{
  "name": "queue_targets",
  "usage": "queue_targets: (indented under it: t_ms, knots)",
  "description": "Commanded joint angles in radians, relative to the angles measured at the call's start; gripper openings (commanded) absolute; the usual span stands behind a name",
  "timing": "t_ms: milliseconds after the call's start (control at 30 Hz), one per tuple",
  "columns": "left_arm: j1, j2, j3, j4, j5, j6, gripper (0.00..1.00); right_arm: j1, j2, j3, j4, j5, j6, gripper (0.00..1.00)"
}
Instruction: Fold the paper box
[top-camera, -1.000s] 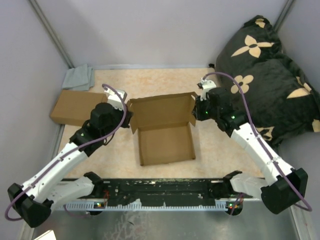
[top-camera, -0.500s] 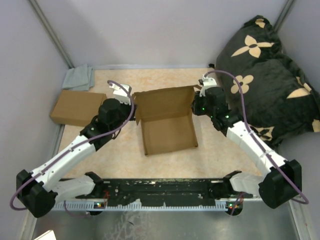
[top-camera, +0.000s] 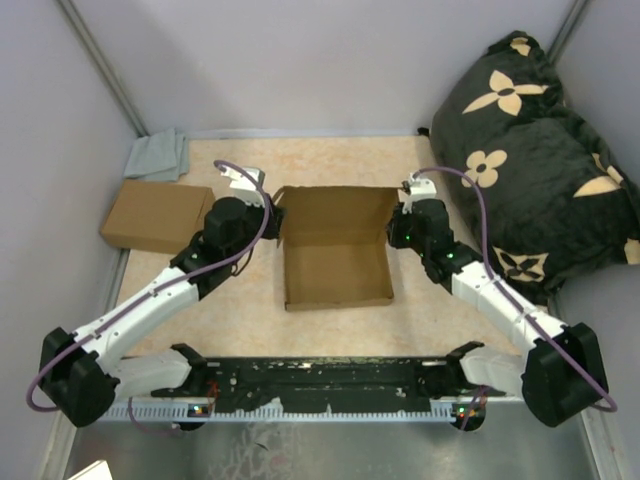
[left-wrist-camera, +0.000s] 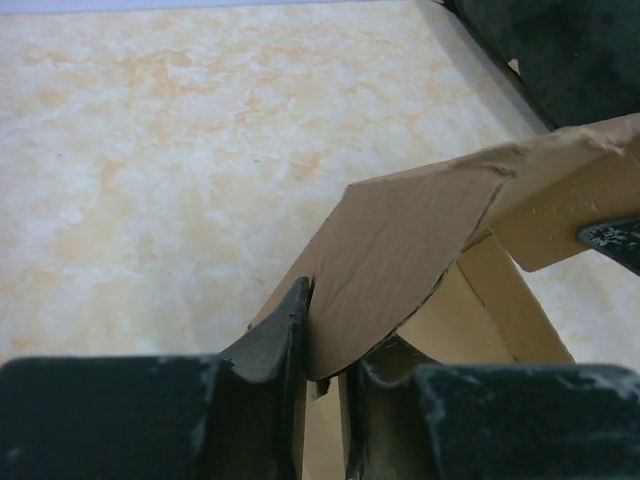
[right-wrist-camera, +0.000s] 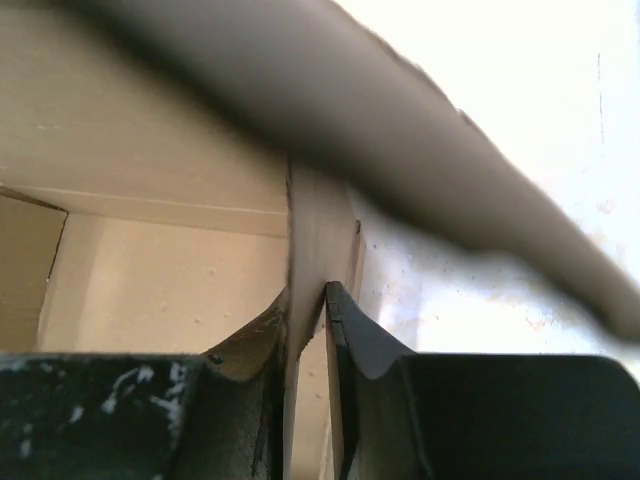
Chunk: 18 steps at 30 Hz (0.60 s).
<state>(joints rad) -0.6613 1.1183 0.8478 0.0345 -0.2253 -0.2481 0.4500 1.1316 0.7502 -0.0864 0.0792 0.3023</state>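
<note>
Item: paper box (top-camera: 335, 275), frame centre: walls raised, lid unclosed. My left gripper (left-wrist-camera: 325, 332) straddled flap, clamp indeterminable; my right gripper (right-wrist-camera: 308, 300) pinched side wall.

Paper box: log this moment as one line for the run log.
paper box: open, rear panel raised | left end effector: straddling left flap, grip unclear | right end effector: shut on its right side

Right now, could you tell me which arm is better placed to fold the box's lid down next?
Probably the right: the right fingers are pinched on the paper box at its far right corner, while the left fingers only straddle a flap tip, grip uncertain.
</note>
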Motion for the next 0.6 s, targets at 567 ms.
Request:
queue_targets:
  t_ms: [567]
  knots:
    - [-0.017, 0.034, -0.076, 0.029, 0.114, -0.157, 0.15, 0.154, -0.144, -0.097, 0.028, 0.200, 0.059, 0.17]
